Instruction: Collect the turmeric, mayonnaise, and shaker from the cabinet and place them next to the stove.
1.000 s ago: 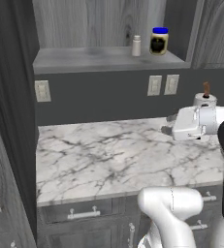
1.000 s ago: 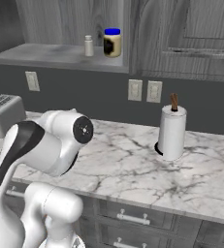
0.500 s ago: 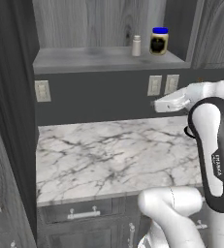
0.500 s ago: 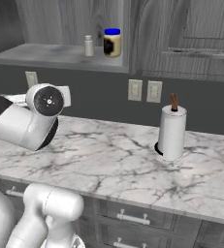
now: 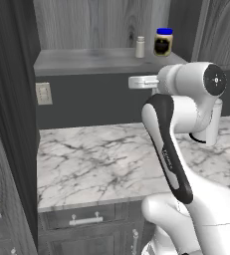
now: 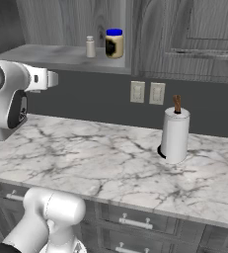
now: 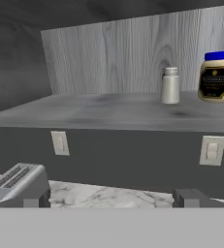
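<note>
Dark label on the mayonnaise (image 7: 217,77), upper right of the hand view, too blurred to read. Faint lettering on the arm (image 5: 169,158) likewise illegible.

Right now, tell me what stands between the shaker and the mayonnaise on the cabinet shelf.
Nothing: in the hand view the shaker and the mayonnaise stand apart, with bare shelf between them.

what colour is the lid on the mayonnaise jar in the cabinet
Bright blue. The mayonnaise lid shows best in the hand view, above its cream body and dark label.
</note>
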### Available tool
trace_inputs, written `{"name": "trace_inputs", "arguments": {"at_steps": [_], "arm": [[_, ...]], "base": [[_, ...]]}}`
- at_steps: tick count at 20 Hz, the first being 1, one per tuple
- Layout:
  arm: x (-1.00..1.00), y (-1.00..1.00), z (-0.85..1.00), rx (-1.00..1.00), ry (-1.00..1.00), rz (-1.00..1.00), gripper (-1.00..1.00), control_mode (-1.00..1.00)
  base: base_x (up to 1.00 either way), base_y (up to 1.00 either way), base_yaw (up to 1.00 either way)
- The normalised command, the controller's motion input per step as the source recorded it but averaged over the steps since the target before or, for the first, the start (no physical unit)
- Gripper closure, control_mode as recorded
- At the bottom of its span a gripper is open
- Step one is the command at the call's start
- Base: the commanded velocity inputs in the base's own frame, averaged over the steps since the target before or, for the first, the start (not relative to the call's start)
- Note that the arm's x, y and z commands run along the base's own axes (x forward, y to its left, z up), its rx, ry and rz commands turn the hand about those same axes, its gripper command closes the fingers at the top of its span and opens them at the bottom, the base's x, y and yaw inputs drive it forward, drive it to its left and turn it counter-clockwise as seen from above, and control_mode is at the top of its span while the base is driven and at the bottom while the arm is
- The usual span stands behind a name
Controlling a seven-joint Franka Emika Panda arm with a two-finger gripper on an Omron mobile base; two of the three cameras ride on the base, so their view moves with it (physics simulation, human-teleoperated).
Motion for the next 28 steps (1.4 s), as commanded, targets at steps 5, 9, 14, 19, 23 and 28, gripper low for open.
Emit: {"name": "trace_inputs", "arguments": {"at_steps": [5,9,14,19,23,28], "arm": [[0.38,0.23,0.35,-0.01,0.00,-0.25,-1.00,-1.00],[0.26,0.04,0.27,0.00,0.00,-0.26,-1.00,-1.00],[0.24,-0.01,0.24,0.00,0.00,-0.23,-1.00,-1.00],[0.37,-0.06,0.22,0.00,0.00,-0.18,-1.00,-1.00],[0.49,-0.05,0.16,0.00,0.05,-0.08,-1.00,-1.00],[0.55,0.13,0.07,0.00,0.06,-0.01,-1.00,-1.00]], "base": [[0.00,0.00,0.00],[0.00,0.00,0.00],[0.00,0.00,0.00],[0.00,0.00,0.00],[0.00,0.00,0.00],[0.00,0.00,0.00]]}}
